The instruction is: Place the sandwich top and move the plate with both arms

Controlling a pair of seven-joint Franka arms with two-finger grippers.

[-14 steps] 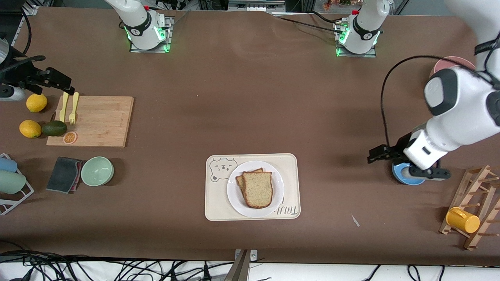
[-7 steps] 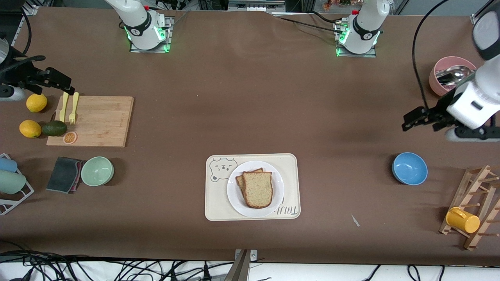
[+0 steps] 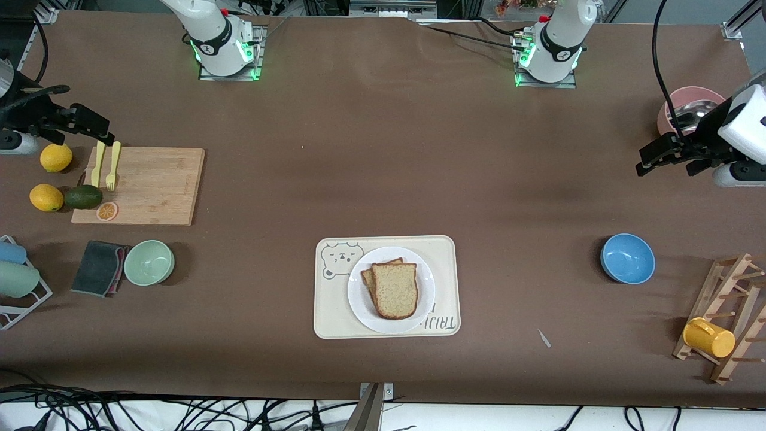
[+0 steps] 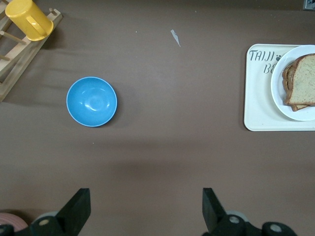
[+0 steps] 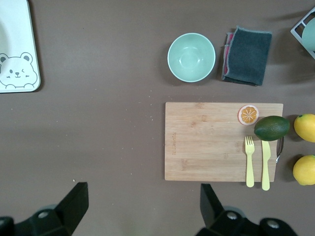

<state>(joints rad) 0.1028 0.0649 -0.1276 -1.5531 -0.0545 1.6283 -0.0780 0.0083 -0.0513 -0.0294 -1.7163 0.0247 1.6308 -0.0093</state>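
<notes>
The brown table (image 3: 383, 179) is seen from above, with the two arm bases standing at its upper edge in the front view. The left arm (image 3: 742, 126) is held up over the left arm's end of the table, and the left gripper (image 3: 661, 157) hangs over bare table beside a pink bowl (image 3: 676, 105) that contains a metal spoon. Its fingers (image 4: 76, 211) are spread wide and nothing is held between them. The right gripper (image 3: 90, 127) is raised over the right arm's end of the table, above the edge of a wooden cutting board (image 3: 143, 185). Its fingers (image 5: 74, 204) are also spread wide and empty.

A cream tray (image 3: 335, 317) with a printed bear is placed in the middle of the table, near the front camera. The plate (image 3: 359, 302) is resting on this tray. The sandwich top (image 3: 395, 290) is lying on the plate, on top of a second slice whose edge is visible under it.

A yellow fork (image 3: 111, 166) and a yellow knife (image 3: 97, 164) are laid on the board, and an orange slice (image 3: 107, 211) is at its corner. An avocado (image 3: 83, 196) is on the board's edge, and two lemons (image 3: 46, 197) are beside the board. A green bowl (image 3: 149, 262) is found nearer to the camera, close to a dark cloth (image 3: 99, 267). A blue bowl (image 3: 627, 258) is seen toward the left arm's end, near a wooden rack (image 3: 727, 317) that carries a yellow cup (image 3: 709, 337).
</notes>
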